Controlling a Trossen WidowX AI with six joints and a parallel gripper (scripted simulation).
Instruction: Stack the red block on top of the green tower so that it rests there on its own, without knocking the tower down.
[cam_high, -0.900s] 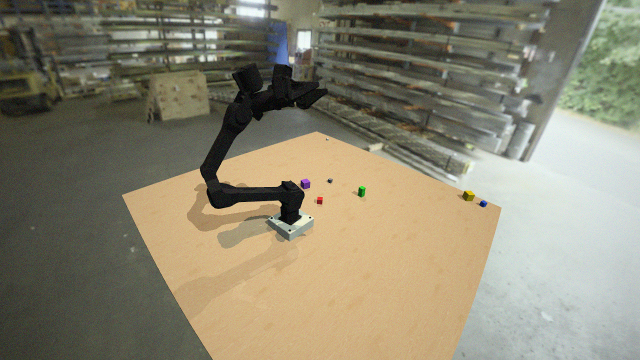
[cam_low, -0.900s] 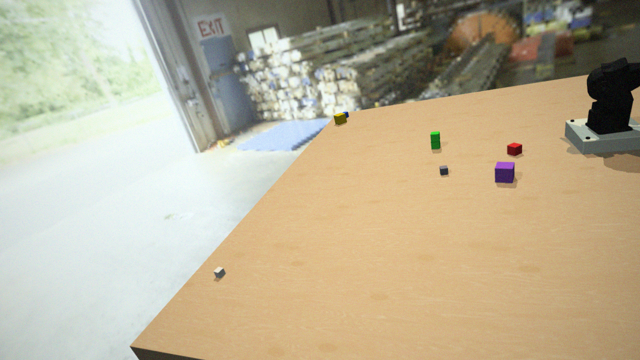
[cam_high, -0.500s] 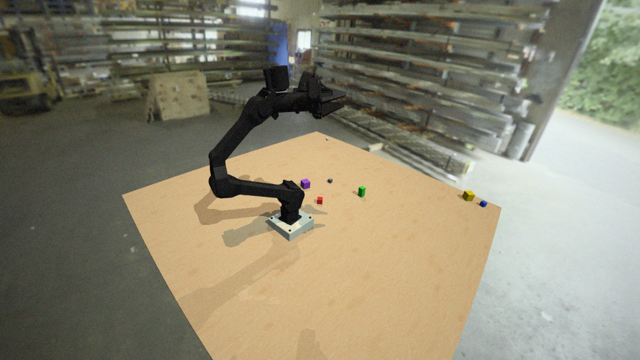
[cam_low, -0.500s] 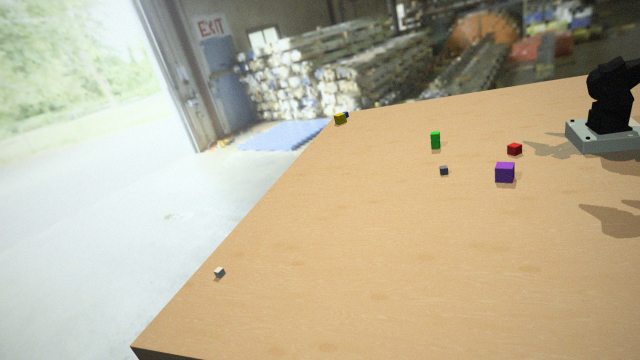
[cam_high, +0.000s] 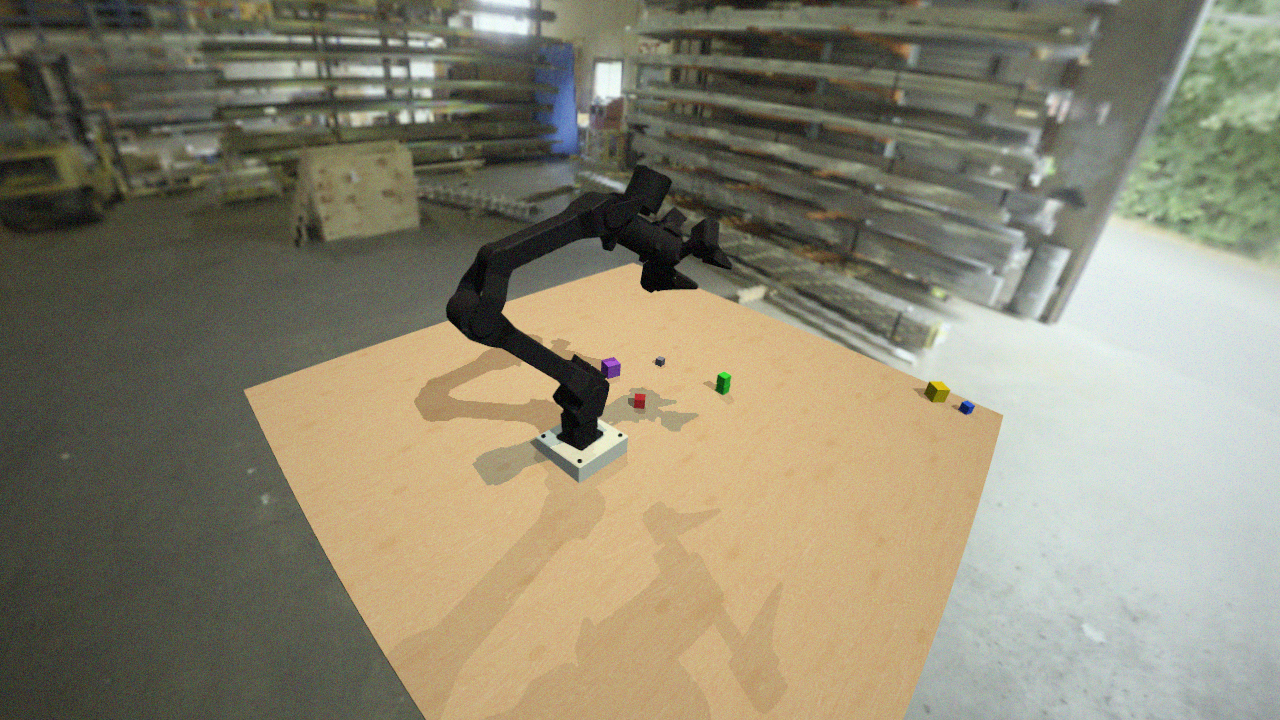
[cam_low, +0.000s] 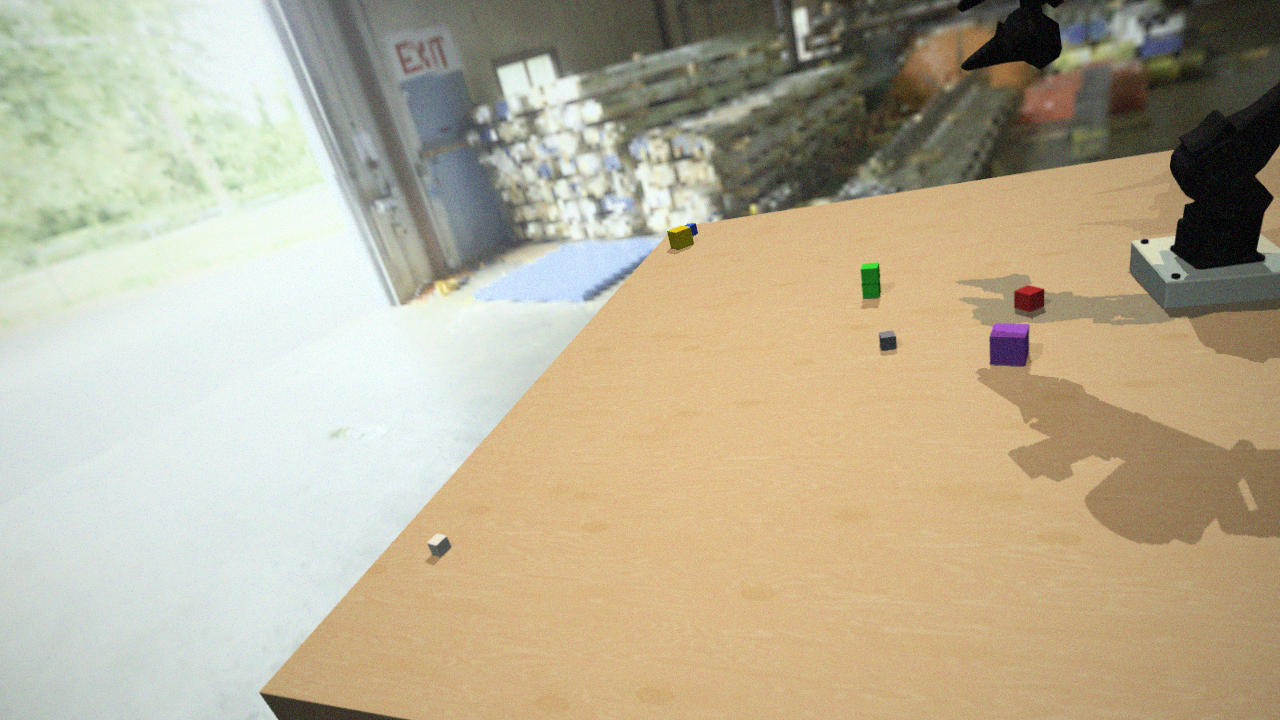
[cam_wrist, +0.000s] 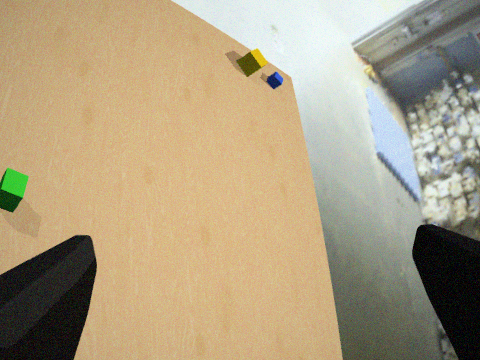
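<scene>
Claw (cam_high: 693, 264) raised high above the far part of the table (cam_high: 626, 555), spread wide with nothing between the fingers, tilted down toward the table's right side. Arm bent back in an arch from the pale grey base plate (cam_high: 611, 450) near the table's middle. Red block (cam_high: 639, 400) lying flat on the table just right of the base, inside the arm's shadow, well below the claw and untouched. Green tower (cam_high: 723, 382) standing upright further right, two cubes high in the exterior view, apart from the red block. Purple block (cam_high: 610, 367) just beyond the red one, close to the arm's lowest link; small grey cube (cam_high: 659, 360) a little right of the purple block, between it and the green tower. Yellow block (cam_high: 936, 391) and smaller blue block (cam_high: 965, 407) side by side at the table's far right corner, well apart from everything else. Tiny white cube (cam_low: 437, 543) alone near one table edge in the exterior view. In the wrist view, both black fingertips at the lower corners, table between them, green tower at the left edge, yellow and blue blocks near the table's edge above. Blurred warehouse racks (cam_high: 832, 134) and concrete floor (cam_high: 134, 402) all around
</scene>
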